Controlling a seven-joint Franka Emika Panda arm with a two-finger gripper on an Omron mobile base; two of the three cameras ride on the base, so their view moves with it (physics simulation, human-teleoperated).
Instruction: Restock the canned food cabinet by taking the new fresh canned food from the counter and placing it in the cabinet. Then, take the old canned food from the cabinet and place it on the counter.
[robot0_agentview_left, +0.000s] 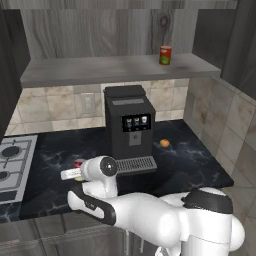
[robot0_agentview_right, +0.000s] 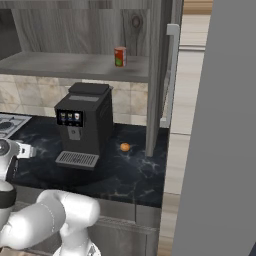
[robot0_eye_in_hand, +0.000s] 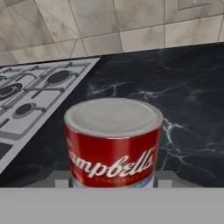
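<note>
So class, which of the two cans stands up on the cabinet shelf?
The red-orange can with the green band, upright on the shelf. The red-and-cream can sits on the counter.

Two small cylindrical cans: one with a red-orange label and green band (robot0_agentview_left: 165, 55) on the grey wood-grain shelf (robot0_agentview_left: 100, 70), one red-over-cream with a pale lid (robot0_eye_in_hand: 113, 142) on the black marble-look counter (robot0_agentview_left: 190, 160). One black coffee machine (robot0_agentview_left: 129, 127). One small orange round thing (robot0_agentview_left: 164, 143). One white stovetop (robot0_agentview_left: 12, 160).

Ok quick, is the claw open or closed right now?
Claw: around the red-and-cream can standing on the counter; whether it grips cannot be told.
</note>
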